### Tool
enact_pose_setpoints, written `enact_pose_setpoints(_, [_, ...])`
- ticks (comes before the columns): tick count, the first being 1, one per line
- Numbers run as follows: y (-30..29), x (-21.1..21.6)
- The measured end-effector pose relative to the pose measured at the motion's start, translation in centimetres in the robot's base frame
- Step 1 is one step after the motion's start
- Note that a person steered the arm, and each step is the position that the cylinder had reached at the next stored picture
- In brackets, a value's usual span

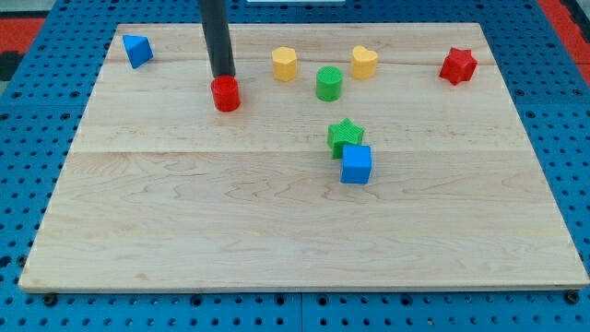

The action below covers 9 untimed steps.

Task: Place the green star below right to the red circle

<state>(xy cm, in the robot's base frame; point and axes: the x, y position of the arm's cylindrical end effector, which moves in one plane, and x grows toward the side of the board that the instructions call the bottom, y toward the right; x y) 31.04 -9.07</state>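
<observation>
No claw on this rig, so no open/closed state to report: just the dark rod, and my tip (223, 76) sits right at the far edge of the red circular block (226, 94), left of centre toward the back of the wooden board (184, 231). The green star-shaped block (346, 136) is well right of it, mid-board, touching the blue cube (356, 164) on its near-right side. Likely needs a leftward push; the cube isn't in that path, and the green cylinder (329, 83) sits farther back.

Bright, even overhead light falls on the wooden tabletop (277, 231). Shadows under the blocks are faint and short. No glare shows. Focus is sharp throughout, with edges slightly soft.
</observation>
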Motion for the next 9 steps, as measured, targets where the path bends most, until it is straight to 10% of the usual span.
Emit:
enact_pose_setpoints(3, [2.7, -11.5])
enact_pose_setpoints(9, [5.5, -11.6])
